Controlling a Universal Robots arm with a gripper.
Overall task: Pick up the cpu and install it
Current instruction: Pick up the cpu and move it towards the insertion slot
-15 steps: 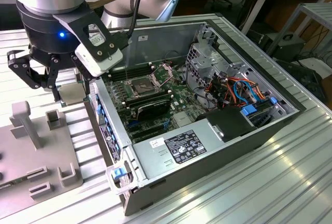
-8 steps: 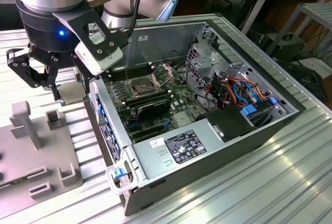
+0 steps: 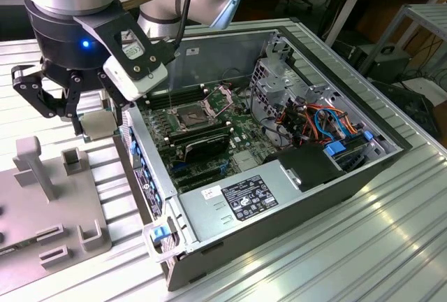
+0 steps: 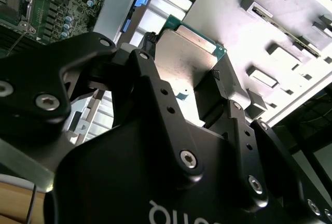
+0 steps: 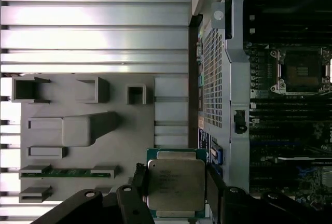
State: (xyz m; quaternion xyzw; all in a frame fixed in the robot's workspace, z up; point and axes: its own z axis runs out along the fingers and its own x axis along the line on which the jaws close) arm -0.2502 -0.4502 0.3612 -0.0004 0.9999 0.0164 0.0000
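The cpu point(image 5: 175, 185), a small square chip with a silvery top and a green rim, sits between my gripper's point(image 5: 176, 181) black fingers point(image 5: 138, 176), one on each side edge. In the exterior view the gripper point(image 3: 98, 128) hangs over the table beside the grey fixture plate point(image 3: 42, 197), holding the cpu point(image 3: 100, 123) just outside the open computer case's side wall point(image 3: 150, 169). The second wrist view shows the cpu's point(image 4: 187, 58) metal face clamped between the fingers. The open socket point(image 3: 190, 114) on the motherboard lies inside the case, towards the exterior view's right of the gripper; its frame point(image 5: 301, 71) surrounds an empty seat.
The fixture plate point(image 5: 93, 130) carries several raised holders and a green memory stick point(image 5: 67, 171) in a slot. Inside the case lie a long black card point(image 3: 202, 141), memory slots, a power supply point(image 3: 244, 200) and bundled cables point(image 3: 314, 124). Ribbed aluminium table point(image 3: 363, 246) surrounds everything.
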